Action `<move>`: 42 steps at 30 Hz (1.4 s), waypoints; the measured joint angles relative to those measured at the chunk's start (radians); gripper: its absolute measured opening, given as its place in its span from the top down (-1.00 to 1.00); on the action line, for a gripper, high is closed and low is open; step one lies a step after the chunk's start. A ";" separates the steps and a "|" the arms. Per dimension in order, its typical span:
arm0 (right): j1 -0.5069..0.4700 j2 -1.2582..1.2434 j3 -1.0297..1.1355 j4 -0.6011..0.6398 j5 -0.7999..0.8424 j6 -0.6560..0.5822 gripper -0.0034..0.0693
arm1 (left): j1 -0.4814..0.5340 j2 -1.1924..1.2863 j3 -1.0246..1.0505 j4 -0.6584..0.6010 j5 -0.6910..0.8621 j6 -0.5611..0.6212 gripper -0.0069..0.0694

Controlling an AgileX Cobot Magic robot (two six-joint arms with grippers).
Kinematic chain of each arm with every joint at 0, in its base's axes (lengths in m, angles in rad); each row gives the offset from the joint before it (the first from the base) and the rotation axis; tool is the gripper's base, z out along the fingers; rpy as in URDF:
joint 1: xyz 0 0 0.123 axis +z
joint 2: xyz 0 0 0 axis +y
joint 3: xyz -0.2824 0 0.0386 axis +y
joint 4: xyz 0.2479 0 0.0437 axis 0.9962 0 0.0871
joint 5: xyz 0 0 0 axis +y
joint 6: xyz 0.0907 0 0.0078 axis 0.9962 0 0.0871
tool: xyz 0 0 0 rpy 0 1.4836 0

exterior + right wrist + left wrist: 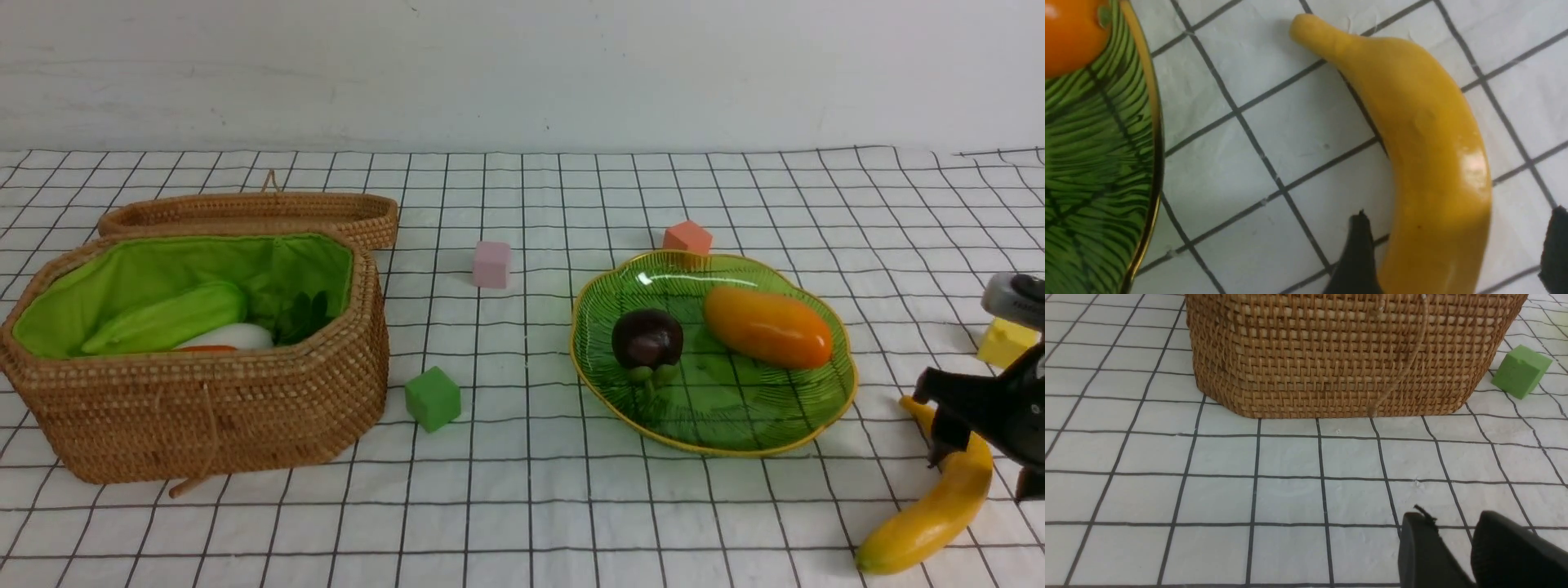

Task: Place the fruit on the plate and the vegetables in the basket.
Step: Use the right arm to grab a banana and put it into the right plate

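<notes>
The wicker basket [204, 408] [1347, 355] at the left holds a light green ridged vegetable [163, 318], a white radish [229, 335] and a sliver of carrot [204, 349]. On the green plate [735, 400] [1094, 163] lie a dark purple fruit [647, 337] and an orange mango [767, 327] [1065, 36]. The banana [931, 523] [1412, 122] lies on the cloth right of the plate. My right gripper [980, 457] [1457, 214] is open, straddling the banana's middle, with one finger close beside it and the other well apart. My left gripper [1451, 516] hovers low in front of the basket, its jaws narrowly apart and empty.
The shallow wicker lid [253, 212] lies behind the basket. Foam cubes are scattered on the checked cloth: pink [491, 264], orange [687, 238] behind the plate, green [433, 398] [1519, 371] beside the basket, yellow [1006, 343] behind my right arm.
</notes>
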 joint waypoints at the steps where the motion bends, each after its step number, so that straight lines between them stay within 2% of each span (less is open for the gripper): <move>1: 0.000 0.003 0.000 0.003 -0.004 -0.003 -0.63 | 0.000 0.000 0.000 0.000 0.000 0.000 0.33; 3: 0.000 0.028 0.000 0.021 -0.009 -0.025 -0.56 | 0.000 0.000 0.000 0.000 0.000 0.000 0.33; 6: 0.000 0.062 0.000 0.062 -0.006 -0.083 -0.34 | 0.000 0.000 0.000 0.000 0.000 0.000 0.33; 7: 0.000 0.070 0.000 0.088 -0.005 -0.117 -0.15 | 0.000 0.000 0.000 0.000 0.000 0.000 0.32; 9: 0.000 0.071 -0.003 0.127 0.006 -0.174 0.05 | 0.000 0.000 0.000 0.000 0.000 0.000 0.32; 12: 0.000 0.061 -0.027 0.232 0.046 -0.266 0.01 | 0.000 0.000 0.000 0.000 0.000 0.000 0.30; 14: 0.000 0.051 -0.033 0.285 0.056 -0.280 0.01 | 0.000 0.000 0.000 0.000 0.000 0.000 0.30; 17: 0.003 -0.012 -0.035 0.498 0.056 -0.312 0.01 | 0.000 0.000 0.000 0.000 0.000 0.000 0.29; 19: 0.028 -0.056 -0.036 0.659 0.004 -0.339 0.01 | 0.000 0.000 0.000 0.000 0.000 0.000 0.29; 20: 0.032 -0.063 -0.036 0.673 -0.010 -0.345 0.01 | 0.000 0.000 0.000 0.000 0.000 0.000 0.28; 22: 0.078 -0.088 -0.039 0.831 -0.090 -0.365 0.01 | 0.000 0.000 0.000 0.000 0.000 0.000 0.28; 26: 0.167 -0.090 -0.041 0.999 -0.219 -0.370 0.01 | 0.000 0.000 0.000 0.000 0.000 0.000 0.28; 32: 0.262 -0.055 -0.045 1.041 -0.424 -0.371 0.01 | 0.000 0.000 0.000 0.000 0.000 0.000 0.27; 37: 0.322 0.049 -0.112 1.059 -0.444 -0.371 0.01 | 0.000 0.000 0.000 0.000 0.000 0.000 0.25; 42: 0.335 0.169 -0.222 1.064 -0.444 -0.409 0.01 | 0.000 0.000 0.000 0.000 0.000 0.000 0.25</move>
